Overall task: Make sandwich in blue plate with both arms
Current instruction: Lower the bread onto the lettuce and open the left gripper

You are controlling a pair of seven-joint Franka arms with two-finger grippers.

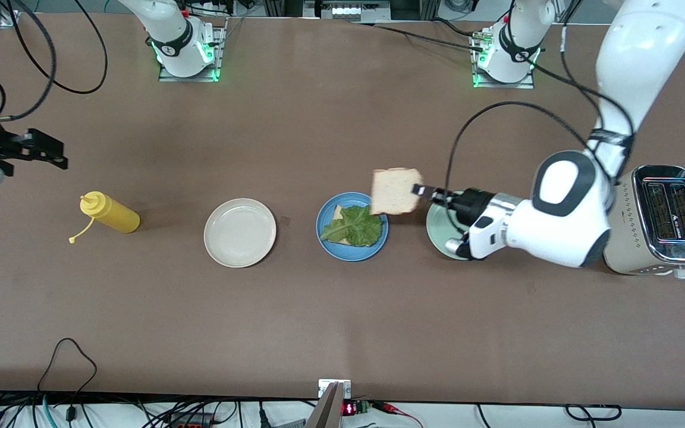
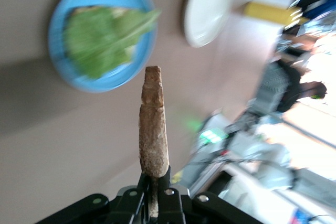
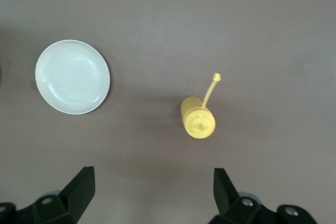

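Pinching 1 toast slice [image 1: 396,191] by its edge, our left tool [image 1: 421,190] hangs over the gap between the blue plate [image 1: 352,251] and the green plate [image 1: 437,235], the slice overlapping the blue plate's rim. Under the slice's tip, on the blue plate, we see a lettuce leaf [image 1: 355,226] lying on another toast slice [image 1: 337,213]. Our right tool [image 3: 152,187] moves above the right arm's end of the bench [image 1: 342,321], fingers spread wide, with the yellow bottle [image 3: 197,119] and the beige plate [image 3: 72,76] below it. A toaster [image 1: 663,220] stands beside the left arm.
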